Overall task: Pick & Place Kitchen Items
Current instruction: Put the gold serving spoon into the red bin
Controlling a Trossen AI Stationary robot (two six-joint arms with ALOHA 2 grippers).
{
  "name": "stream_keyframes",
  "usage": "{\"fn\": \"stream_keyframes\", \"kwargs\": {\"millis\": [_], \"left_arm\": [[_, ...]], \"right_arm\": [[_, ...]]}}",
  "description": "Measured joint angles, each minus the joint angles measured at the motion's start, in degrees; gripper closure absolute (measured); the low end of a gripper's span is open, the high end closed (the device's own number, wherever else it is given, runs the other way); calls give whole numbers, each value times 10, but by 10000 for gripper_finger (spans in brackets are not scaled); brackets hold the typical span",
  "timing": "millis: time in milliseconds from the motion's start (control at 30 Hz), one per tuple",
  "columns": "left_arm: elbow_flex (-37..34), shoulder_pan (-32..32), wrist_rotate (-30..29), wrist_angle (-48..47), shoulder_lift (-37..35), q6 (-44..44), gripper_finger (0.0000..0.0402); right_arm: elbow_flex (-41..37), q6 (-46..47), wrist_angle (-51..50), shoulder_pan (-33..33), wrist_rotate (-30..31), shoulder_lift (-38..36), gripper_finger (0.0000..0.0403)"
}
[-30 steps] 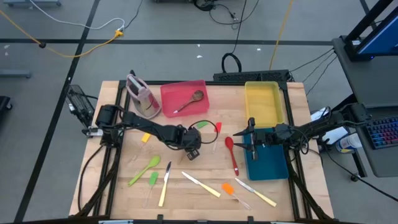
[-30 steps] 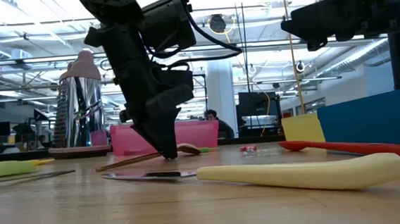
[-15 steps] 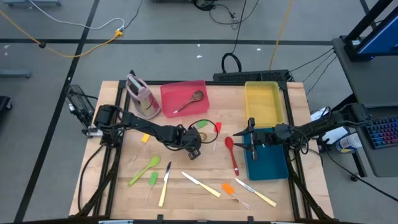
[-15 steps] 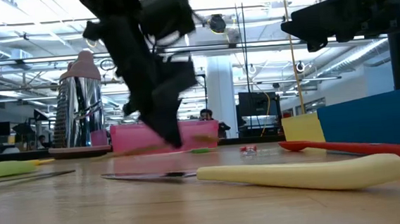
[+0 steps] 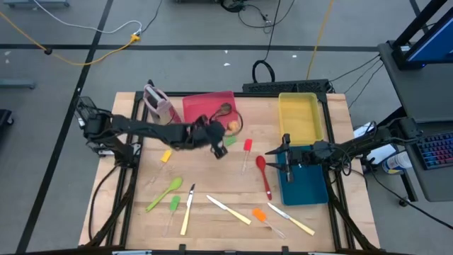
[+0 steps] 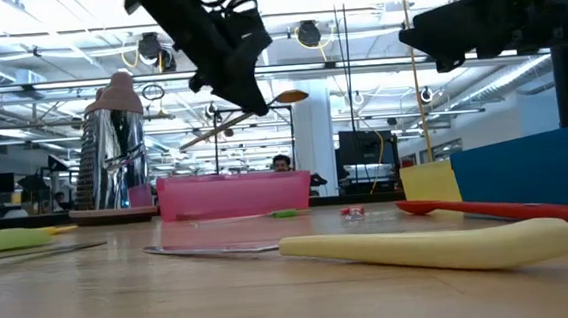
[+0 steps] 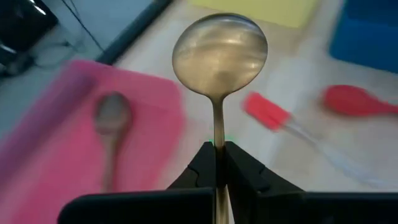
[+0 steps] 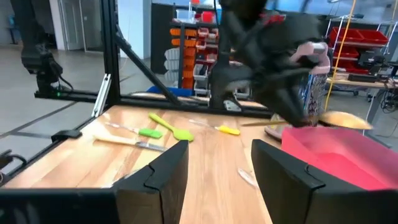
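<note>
While the left gripper (image 5: pixel 212 136) hangs just in front of the red tray (image 5: pixel 192 108) in the high view, we see it pinching a wooden spoon (image 5: pixel 228 127) whose bowl pokes past the tray's near edge. A second wooden spoon (image 5: pixel 216 113) already lies inside. We judge the carry should go a little farther over the tray, and lower, before letting go, so the bowl clears the rim. The right gripper (image 5: pixel 287 161) waits with fingers spread beside the blue tray (image 5: pixel 304 188), a red spoon (image 5: pixel 262 173) just beside it. Green spoon (image 5: pixel 164 193), cream-handled knives (image 5: pixel 187 210) and an orange spatula (image 5: pixel 263 217) lie scattered on the pale wooden table (image 5: pixel 134 219), which stands on a grey floor.

From the low view, we see the spoon held well above the tray, tilted, bowl end up. A cream-handled knife lies nearest the camera, with ceiling lights and a distant person in the hall behind.

On the left wrist view, fingers are pressed tight on the spoon's neck, the tray and its resting spoon below.

On the right wrist view, open fingers frame the table and racks of orange bins beyond.
</note>
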Motion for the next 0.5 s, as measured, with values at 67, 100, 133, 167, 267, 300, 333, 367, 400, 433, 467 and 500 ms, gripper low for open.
{"fn": "stream_keyframes", "kwargs": {"millis": [67,100,133,167,267,300,333,367,400,433,467,500], "left_arm": [[0,32,18,23,0,45,397],[0,49,32,31,1,63,397],[0,66,45,38,4,75,396],[0,81,52,50,8,82,394],[0,126,53,63,12,101,389],[0,140,53,72,15,109,390],[1,153,53,80,18,119,392],[1,167,53,80,20,129,395],[0,180,53,72,21,137,396],[0,191,51,73,26,142,397],[0,202,49,81,32,145,396],[0,212,46,83,37,145,393]], "right_arm": [[0,0,5,0,0,0,234],[0,0,8,0,0,0,234],[0,0,11,0,0,0,234],[0,-1,11,0,0,0,234],[0,-1,10,0,0,0,234],[0,-1,10,0,0,0,234],[0,-1,10,0,0,0,234],[0,-1,10,0,0,0,234],[0,-1,10,0,0,0,234],[0,-1,10,0,0,0,234],[0,-2,10,0,0,0,234],[0,-1,10,0,0,0,234]]}}
